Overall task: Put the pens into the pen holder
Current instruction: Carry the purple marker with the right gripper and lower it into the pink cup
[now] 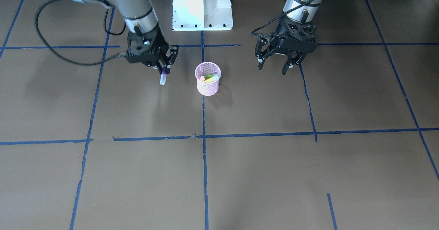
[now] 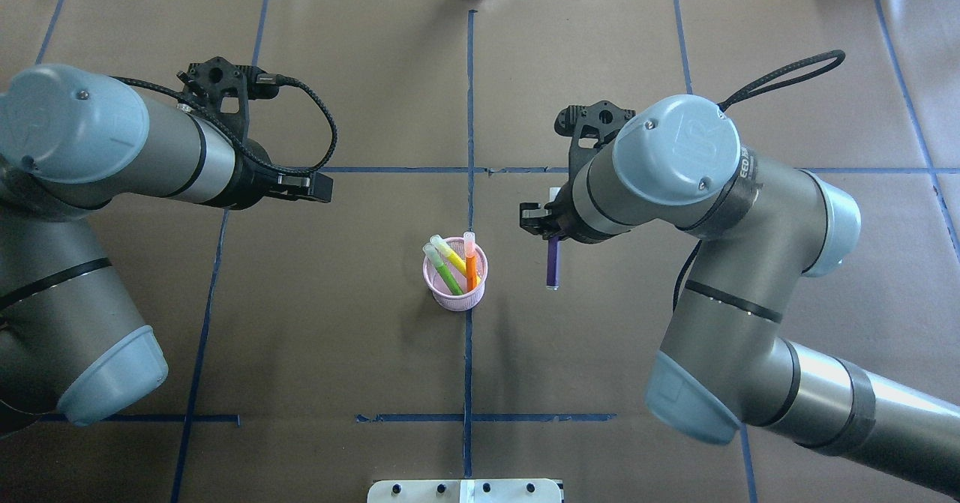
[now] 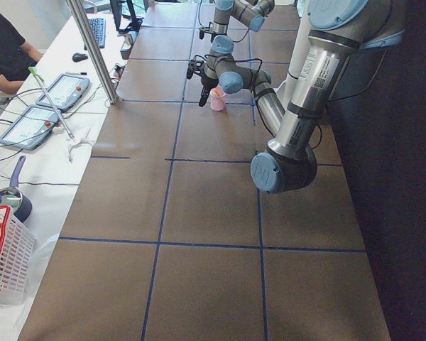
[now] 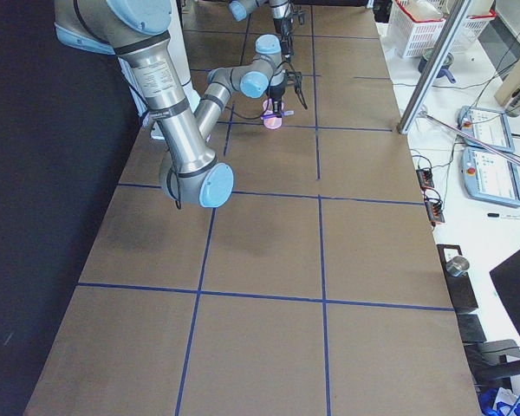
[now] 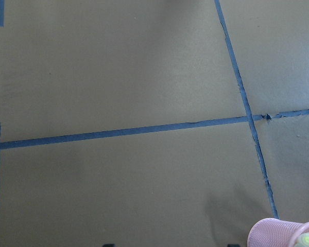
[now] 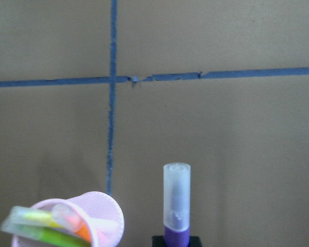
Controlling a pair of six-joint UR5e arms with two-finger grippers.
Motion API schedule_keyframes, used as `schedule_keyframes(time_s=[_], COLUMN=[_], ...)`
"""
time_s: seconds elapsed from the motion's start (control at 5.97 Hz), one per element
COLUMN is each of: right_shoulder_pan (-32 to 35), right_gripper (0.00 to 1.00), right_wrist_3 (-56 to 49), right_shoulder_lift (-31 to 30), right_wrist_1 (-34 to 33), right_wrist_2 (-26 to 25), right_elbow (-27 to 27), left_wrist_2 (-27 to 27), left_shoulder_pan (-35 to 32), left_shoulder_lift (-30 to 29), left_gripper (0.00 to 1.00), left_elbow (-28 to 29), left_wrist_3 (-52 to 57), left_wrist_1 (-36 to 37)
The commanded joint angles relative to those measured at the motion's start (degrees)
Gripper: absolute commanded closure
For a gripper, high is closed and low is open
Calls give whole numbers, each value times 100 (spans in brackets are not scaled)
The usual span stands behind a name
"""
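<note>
While aloft, pen [image 1: 163, 79] in right hand [image 1: 165, 69]

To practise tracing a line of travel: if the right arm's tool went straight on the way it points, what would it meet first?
Probably the bare brown table, hit by the pale cap of the purple pen the right tool grips; the pink wire-mesh pen holder stands aside. Height unclear.

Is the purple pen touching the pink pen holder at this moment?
Apart. The overhead view shows bare table between the purple pen, held by the right gripper, and the pen holder; the right wrist view shows the same gap.
</note>
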Motion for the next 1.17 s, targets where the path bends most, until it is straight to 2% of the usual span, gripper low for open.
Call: schedule_keyframes(time_s=[0.0,0.17,0.67,0.84,1.0], right_shoulder_pan=[-681,-971,-1946,-2124,-2134], right_gripper=[100,100,100,100,100], right_wrist_3=[218,514,974,974,966], right_shoulder_lift=[252,226,244,130,95], right_wrist_1=[72,482,766,1124,1598], right_wrist_2=[-1407,-2163,-4659,-4963,-5271], right_elbow=[153,145,232,145,-186], left_wrist_2=[-11,-2,24,16,16], left_shoulder_pan=[7,33,43,7,33], left_shoulder_lift=[4,4,-5,-14,-23], left_gripper=[21,21,22,22,22], left_elbow=[12,29,99,65,73], left_wrist_3=[9,9,289,334,334], left_wrist_1=[-2,-2,-29,-11,-2])
